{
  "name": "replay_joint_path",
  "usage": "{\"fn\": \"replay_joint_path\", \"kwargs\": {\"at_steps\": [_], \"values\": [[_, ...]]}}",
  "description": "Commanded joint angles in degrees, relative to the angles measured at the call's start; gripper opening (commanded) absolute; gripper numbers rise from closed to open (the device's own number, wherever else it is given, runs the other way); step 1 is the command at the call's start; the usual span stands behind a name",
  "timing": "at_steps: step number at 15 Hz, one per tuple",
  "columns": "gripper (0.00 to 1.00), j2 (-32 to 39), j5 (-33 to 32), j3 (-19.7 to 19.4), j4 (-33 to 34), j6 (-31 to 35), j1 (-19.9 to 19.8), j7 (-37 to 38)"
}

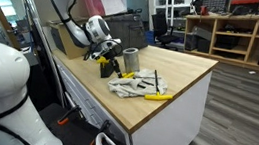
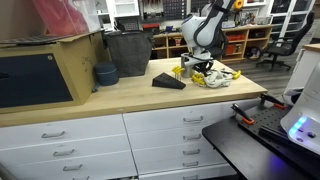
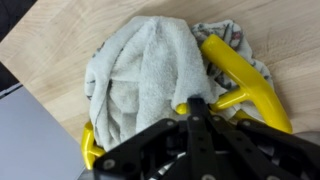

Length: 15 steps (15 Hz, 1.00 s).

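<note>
In the wrist view my gripper (image 3: 197,104) has its fingers pressed together into one black bar. Its tip rests at the edge of a crumpled grey-white towel (image 3: 150,70), beside a yellow plastic handle-shaped piece (image 3: 245,80). I cannot tell whether any cloth is pinched. In both exterior views the gripper (image 1: 107,61) (image 2: 200,68) is low over the wooden counter, at the pile of cloths (image 1: 133,83) (image 2: 218,76). A metal cup (image 1: 129,60) stands right beside the gripper.
The wooden counter (image 1: 185,70) (image 2: 120,100) also holds a black wedge (image 2: 168,82), a dark bin (image 2: 127,52), a blue bowl (image 2: 105,73) and a cardboard box (image 2: 75,60). A yellow tool (image 1: 157,96) lies near the counter's front edge. Drawers (image 2: 190,135) are below.
</note>
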Motion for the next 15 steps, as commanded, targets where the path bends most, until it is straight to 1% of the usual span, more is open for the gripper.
{"fn": "replay_joint_path", "kwargs": {"at_steps": [1, 5, 9, 12, 15], "values": [[0.00, -2.2, 10.0, 0.3, -2.4, 4.5, -3.1, -1.9], [0.00, -3.7, 24.6, 1.0, -2.8, 6.4, -5.5, -6.1], [0.00, -5.2, 35.4, 1.7, -1.4, 5.3, -6.6, -11.6], [0.00, -3.1, 40.4, 2.6, 1.3, 4.8, -6.3, -14.9], [0.00, -1.2, 42.1, 3.2, 3.7, 5.0, -5.4, -15.6]]}}
